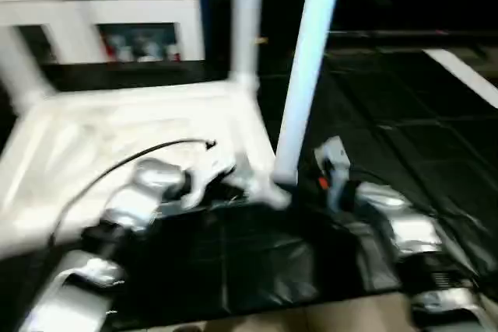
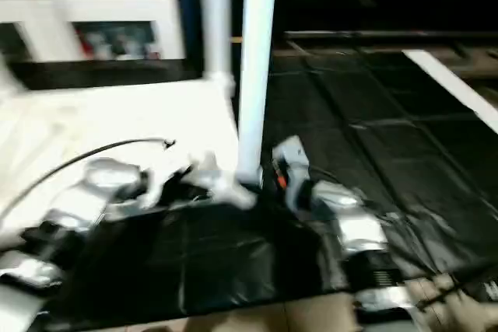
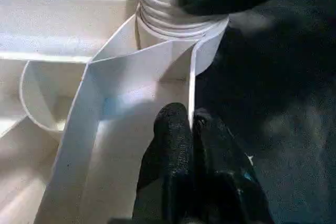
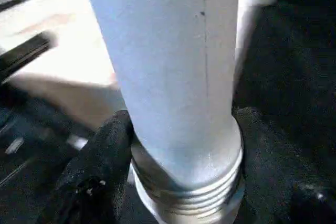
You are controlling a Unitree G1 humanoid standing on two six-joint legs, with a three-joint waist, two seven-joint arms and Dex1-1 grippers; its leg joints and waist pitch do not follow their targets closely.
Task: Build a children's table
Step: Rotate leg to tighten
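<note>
The children's table [image 1: 117, 145] lies upside down on a black floor mat [image 1: 405, 138], its ribbed underside facing up. Three legs stand up from its corner sockets: one at the far corner [image 1: 246, 17], one at the far-left corner [image 1: 17, 68], and a near leg [image 1: 307, 60] rising from the near-right corner socket [image 3: 178, 30], its threaded base sitting just at the socket's rim.

The left claw [image 3: 190, 129] has its two black fingers pressed together with the thin white side wall of the table pinched between them, just beside that socket.

The right claw [image 4: 181, 145] is spread around the base of the near leg, one finger [image 4: 97, 166] touching its side, the other on the opposite side.

A white glass-door cabinet [image 1: 101, 13] stands beyond the far edge of the mat.
</note>
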